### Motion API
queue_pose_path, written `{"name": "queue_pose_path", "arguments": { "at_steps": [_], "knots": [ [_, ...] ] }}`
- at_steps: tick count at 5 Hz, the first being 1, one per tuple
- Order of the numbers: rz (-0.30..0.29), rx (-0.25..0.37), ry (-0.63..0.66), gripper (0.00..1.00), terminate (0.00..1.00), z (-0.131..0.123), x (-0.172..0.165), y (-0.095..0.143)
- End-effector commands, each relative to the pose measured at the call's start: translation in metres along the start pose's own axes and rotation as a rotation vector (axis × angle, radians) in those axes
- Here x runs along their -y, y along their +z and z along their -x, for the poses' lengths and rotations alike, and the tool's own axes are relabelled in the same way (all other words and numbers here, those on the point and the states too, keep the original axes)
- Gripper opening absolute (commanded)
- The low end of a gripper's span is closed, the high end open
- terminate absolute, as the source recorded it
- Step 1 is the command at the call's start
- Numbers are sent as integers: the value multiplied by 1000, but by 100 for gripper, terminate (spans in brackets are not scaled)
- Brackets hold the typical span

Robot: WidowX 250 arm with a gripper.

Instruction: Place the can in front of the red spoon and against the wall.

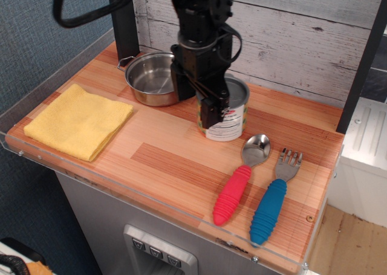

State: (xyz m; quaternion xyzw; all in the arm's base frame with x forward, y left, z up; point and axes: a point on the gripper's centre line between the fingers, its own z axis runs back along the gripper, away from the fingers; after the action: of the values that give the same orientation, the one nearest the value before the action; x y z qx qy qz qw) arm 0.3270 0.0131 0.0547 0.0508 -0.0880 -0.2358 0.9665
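So the can point(228, 118) is between the fingers of the black gripper point(213, 109), with one finger point(208, 113) seen pressed down its front-left side and the other one hidden behind it, so the claw is open around the can. The can stands upright on the wooden counter point(163, 166), a bit left of and behind the metal bowl of the red spoon point(240, 179). A strip of bare counter is seen between the can and the wall point(302, 39) of whitewashed planks. A blue-handled fork point(273, 198) is laid just beside the spoon on its right. A steel pot point(151, 78) is parked behind and left of the gripper, and a folded yellow cloth point(78, 121) is spread near the left edge.
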Motion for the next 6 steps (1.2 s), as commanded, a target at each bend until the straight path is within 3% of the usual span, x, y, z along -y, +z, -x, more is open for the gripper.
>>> {"name": "queue_pose_path", "arguments": {
  "at_steps": [1,4,6],
  "knots": [
    [-10,40,-7,100,0,-32,-11,11],
    [2,51,-52,100,0,-63,-4,16],
    [-48,58,16,100,0,-44,-12,45]
  ]
}}
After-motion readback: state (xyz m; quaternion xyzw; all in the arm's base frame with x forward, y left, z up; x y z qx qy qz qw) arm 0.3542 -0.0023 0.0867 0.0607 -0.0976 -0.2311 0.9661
